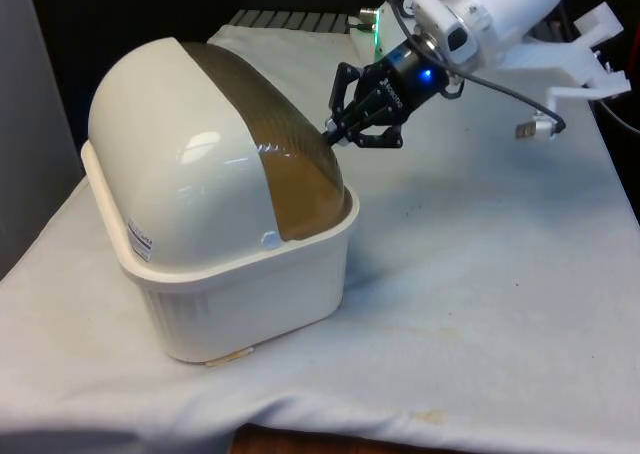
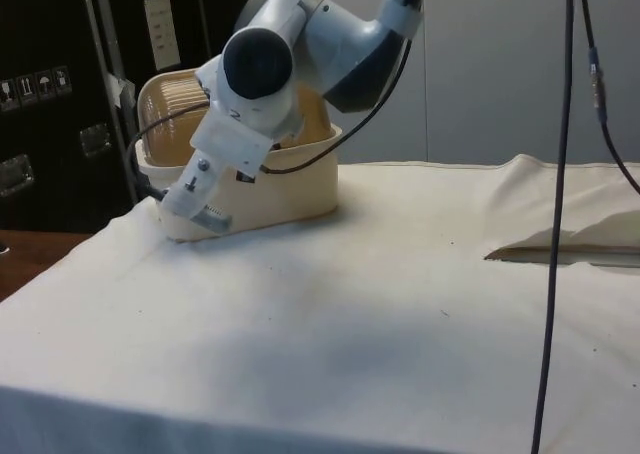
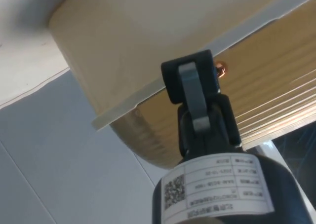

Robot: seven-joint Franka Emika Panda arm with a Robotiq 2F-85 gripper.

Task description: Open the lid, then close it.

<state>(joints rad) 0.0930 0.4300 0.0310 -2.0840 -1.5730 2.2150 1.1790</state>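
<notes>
Bread box (image 1: 215, 274) at frame left on the bench (image 1: 480, 274). Hand (image 1: 345, 134) clenched, fingertips against the brown roll lid (image 1: 290, 164), centre frame.

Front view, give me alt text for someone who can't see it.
A cream bread box with a brown translucent roll-top lid stands on a white cloth. The robot arm's black tool reaches down from the front view's right, its tip at the lid's far edge.
</notes>
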